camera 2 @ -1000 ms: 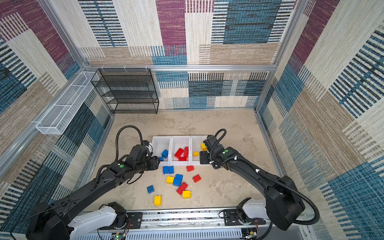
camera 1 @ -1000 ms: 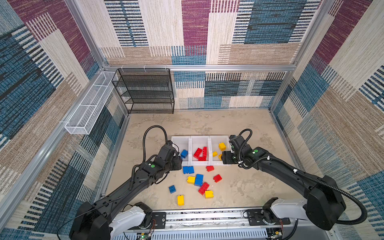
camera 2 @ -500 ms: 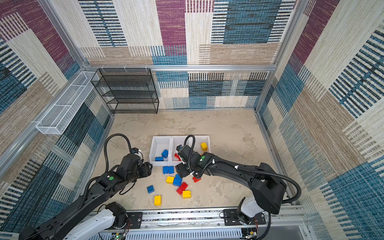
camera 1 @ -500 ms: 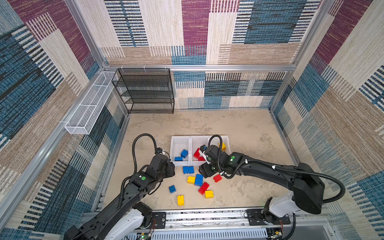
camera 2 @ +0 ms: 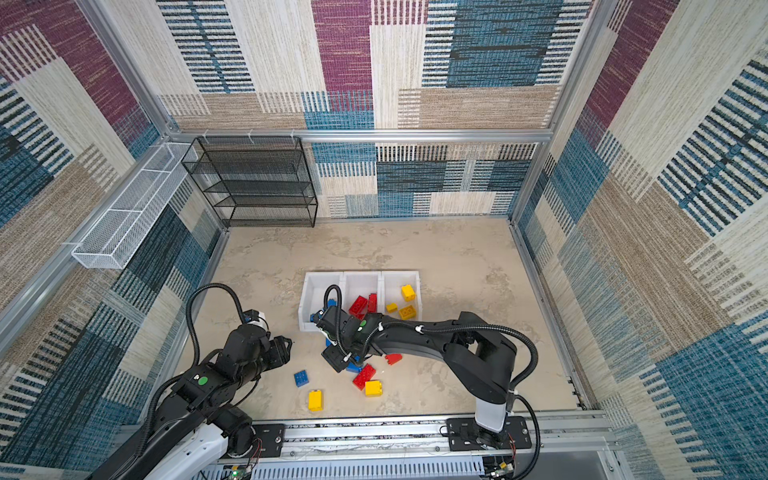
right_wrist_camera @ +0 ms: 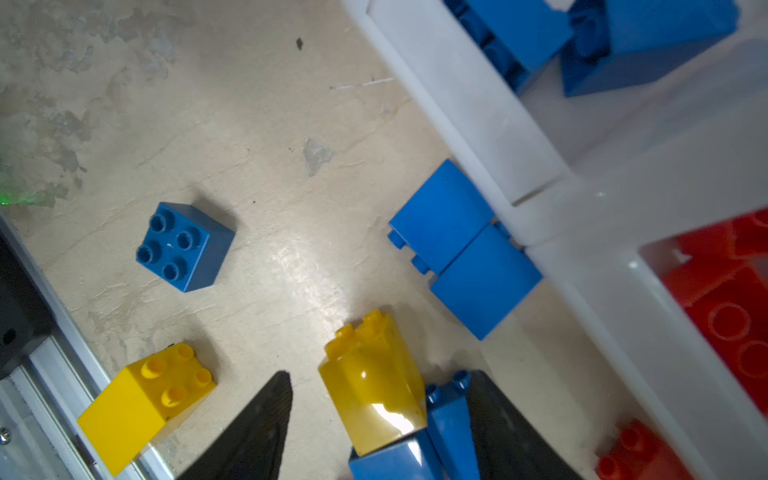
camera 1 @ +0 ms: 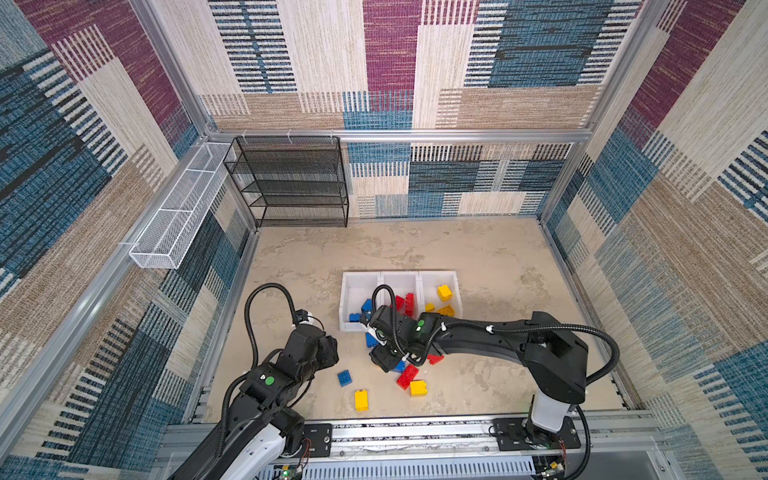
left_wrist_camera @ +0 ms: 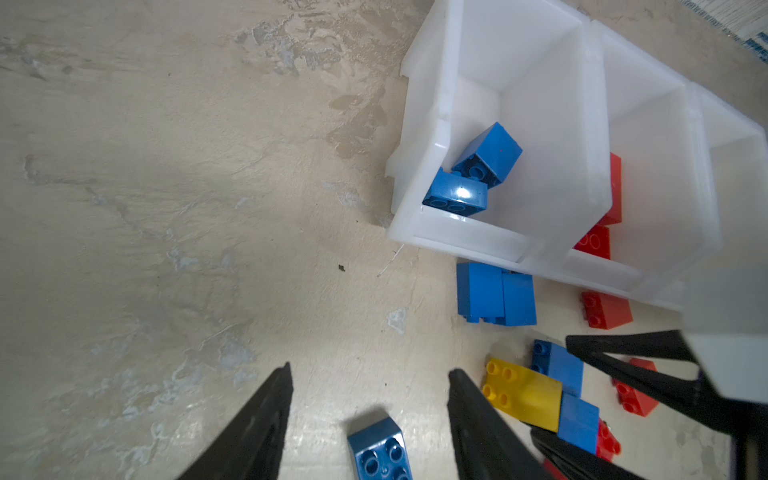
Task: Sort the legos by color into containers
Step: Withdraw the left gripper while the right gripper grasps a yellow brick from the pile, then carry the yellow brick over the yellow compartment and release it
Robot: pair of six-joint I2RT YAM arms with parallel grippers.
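Mid-sort, low over the loose legos (camera 1: 407,376) in front of the white bins (camera 1: 399,273).
Around a yellow brick (right_wrist_camera: 374,386) in the pile, right gripper (right_wrist_camera: 378,374) parted - a gap on one side, a small blue brick (right_wrist_camera: 451,415) against the other finger, nothing clamped. Beside it, left gripper (left_wrist_camera: 370,374) wide and empty above a lone blue square brick (left_wrist_camera: 380,453). Already sorted - blue bricks (left_wrist_camera: 478,166) in the left bin, red bricks (camera 1: 405,302) in the middle, yellow bricks (camera 1: 444,292) in the right.

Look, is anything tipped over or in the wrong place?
In the bins, visible colours match. Two blue bricks lie tipped on their sides on the table beside them, studs pointing sideways.
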